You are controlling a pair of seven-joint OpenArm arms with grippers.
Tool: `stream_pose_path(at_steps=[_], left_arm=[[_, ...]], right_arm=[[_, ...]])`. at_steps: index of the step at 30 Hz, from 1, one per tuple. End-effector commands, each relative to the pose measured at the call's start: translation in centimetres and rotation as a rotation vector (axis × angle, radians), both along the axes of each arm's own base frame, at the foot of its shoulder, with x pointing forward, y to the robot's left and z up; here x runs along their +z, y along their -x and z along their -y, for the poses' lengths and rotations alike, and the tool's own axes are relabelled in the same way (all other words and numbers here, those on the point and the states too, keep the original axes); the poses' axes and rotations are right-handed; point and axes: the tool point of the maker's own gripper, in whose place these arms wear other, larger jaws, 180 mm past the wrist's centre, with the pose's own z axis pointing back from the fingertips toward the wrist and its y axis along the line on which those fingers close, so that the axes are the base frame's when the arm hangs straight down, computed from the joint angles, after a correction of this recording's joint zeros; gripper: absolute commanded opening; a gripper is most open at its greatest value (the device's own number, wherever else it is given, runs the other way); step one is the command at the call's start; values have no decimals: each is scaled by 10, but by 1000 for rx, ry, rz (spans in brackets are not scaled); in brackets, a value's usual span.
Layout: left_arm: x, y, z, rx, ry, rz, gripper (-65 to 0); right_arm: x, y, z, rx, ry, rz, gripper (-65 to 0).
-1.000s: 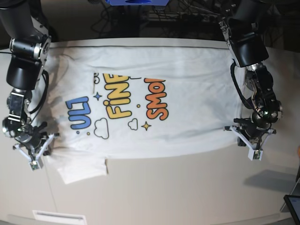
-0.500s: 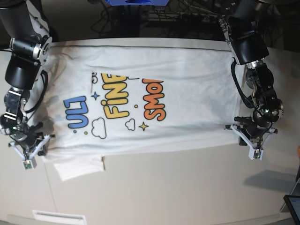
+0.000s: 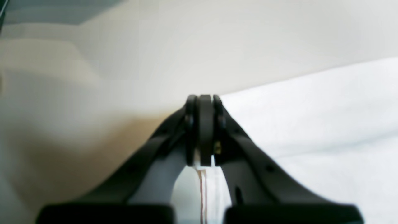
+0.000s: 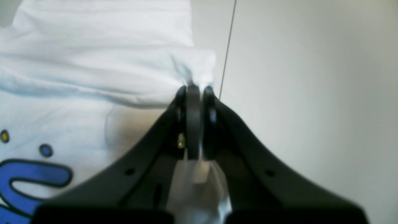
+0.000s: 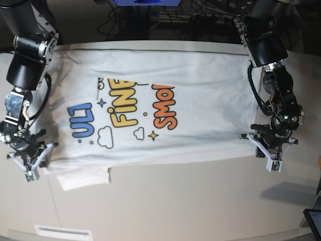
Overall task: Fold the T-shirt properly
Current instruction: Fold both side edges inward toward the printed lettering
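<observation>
A pale table (image 5: 175, 201) fills the base view, a thin seam (image 4: 228, 46) running across it. At six o'clock left, a white vent-like strip (image 5: 62, 232) lies flat. At four o'clock, a dark screen corner (image 5: 313, 221). At twelve o'clock, a blue object (image 5: 145, 2) among black cables (image 5: 200, 17).

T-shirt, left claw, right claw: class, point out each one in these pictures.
T-shirt (image 5: 200, 75), base view, plain white cloth above the print.
Left claw (image 3: 203, 130), left wrist view, between its shut tips pinching the hem.
Right claw (image 4: 194, 121), right wrist view, between its shut tips pinching cloth.
</observation>
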Motion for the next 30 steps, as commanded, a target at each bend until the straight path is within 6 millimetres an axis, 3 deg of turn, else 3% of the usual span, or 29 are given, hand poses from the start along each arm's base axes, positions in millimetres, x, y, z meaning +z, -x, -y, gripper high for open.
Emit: stream_pose_path(at_steps=[1, 15, 30], left_arm=[[21, -8, -4, -3, -20, 53, -650], [17, 3, -4, -4, -40, 25, -650], [-3, 21, 2, -73, -64, -43, -650]], right_arm=[[25, -13, 8, -6, 12, 70, -650], [15, 3, 10, -10, 32, 39, -650], [23, 12, 10, -1, 69, 64, -650]])
